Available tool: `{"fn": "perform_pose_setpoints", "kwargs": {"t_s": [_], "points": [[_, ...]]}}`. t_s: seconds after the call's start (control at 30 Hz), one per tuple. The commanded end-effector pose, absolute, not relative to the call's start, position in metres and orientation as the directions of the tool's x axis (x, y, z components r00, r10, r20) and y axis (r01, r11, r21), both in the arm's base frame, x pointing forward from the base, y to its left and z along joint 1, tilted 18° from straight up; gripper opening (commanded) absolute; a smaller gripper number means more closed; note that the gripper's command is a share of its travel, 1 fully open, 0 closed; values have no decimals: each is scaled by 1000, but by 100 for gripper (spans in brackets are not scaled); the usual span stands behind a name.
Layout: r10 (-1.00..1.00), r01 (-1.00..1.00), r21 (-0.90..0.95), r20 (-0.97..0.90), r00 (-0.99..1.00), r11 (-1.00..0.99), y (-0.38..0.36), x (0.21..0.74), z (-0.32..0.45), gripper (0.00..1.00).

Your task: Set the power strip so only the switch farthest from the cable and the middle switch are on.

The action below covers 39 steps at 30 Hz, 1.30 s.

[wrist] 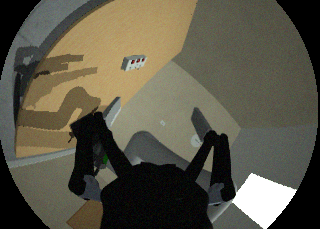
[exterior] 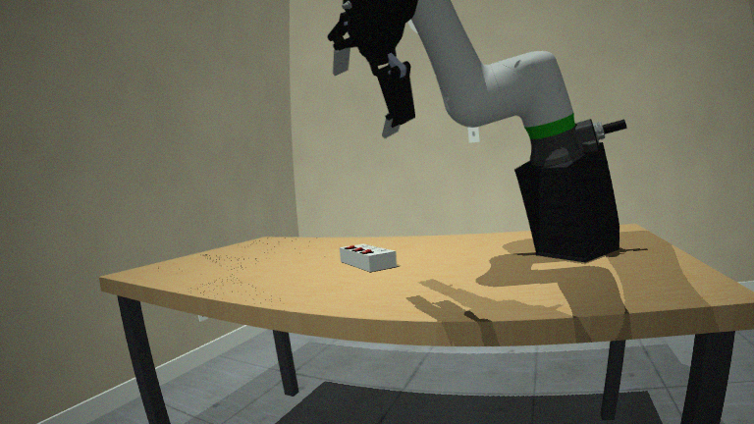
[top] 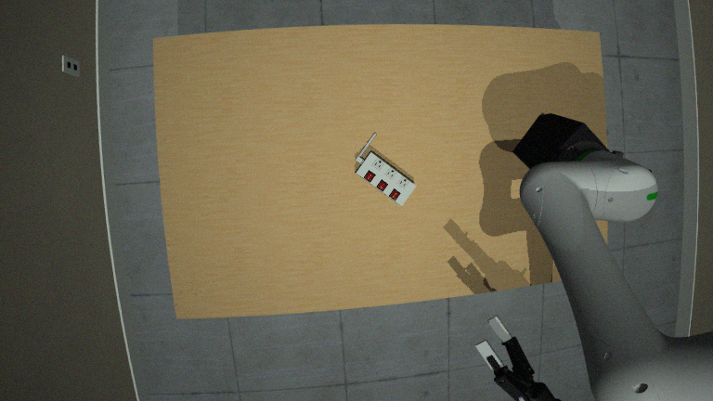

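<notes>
Beige walls and a grey tiled floor are surrounding a wooden table (exterior: 278,308). No writing is showing legibly anywhere. High above the table's near edge, the gripper (exterior: 363,94) is hanging with its fingers spread wide, holding nothing. Farther in, the strip (top: 385,178) is lying face up near the table's middle, three red switches (top: 382,184) showing, cable (top: 367,145) pointing away. At the far right, the arm's black base (exterior: 572,214) is standing on the table.
</notes>
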<state>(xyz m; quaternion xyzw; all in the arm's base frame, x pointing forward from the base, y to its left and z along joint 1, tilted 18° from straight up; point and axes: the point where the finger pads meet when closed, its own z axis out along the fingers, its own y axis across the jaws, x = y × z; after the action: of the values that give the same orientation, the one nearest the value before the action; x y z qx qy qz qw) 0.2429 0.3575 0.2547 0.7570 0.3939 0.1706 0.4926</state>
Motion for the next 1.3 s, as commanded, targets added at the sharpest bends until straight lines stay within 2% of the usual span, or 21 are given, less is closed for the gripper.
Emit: {"fn": "perform_pose_setpoints", "kwargs": {"t_s": [0.0, 0.57, 0.7, 0.8, 0.9, 0.93, 1.1, 1.13, 1.27], "points": [[765, 428, 880, -129, 631, -205, 358, 243, 255, 100], [764, 428, 880, -129, 632, -205, 358, 243, 255, 100], [737, 412, 868, -83, 671, -276, 351, 255, 242, 100], [644, 348, 825, 26, 765, -446, 335, 283, 212, 100], [586, 305, 796, 75, 807, -522, 327, 295, 197, 100], [510, 248, 758, 128, 851, -603, 318, 309, 182, 100], [414, 172, 710, 181, 892, -683, 308, 322, 165, 100], [297, 79, 650, 232, 926, -756, 297, 336, 147, 100], [160, -32, 580, 277, 947, -814, 285, 350, 129, 100]]}}
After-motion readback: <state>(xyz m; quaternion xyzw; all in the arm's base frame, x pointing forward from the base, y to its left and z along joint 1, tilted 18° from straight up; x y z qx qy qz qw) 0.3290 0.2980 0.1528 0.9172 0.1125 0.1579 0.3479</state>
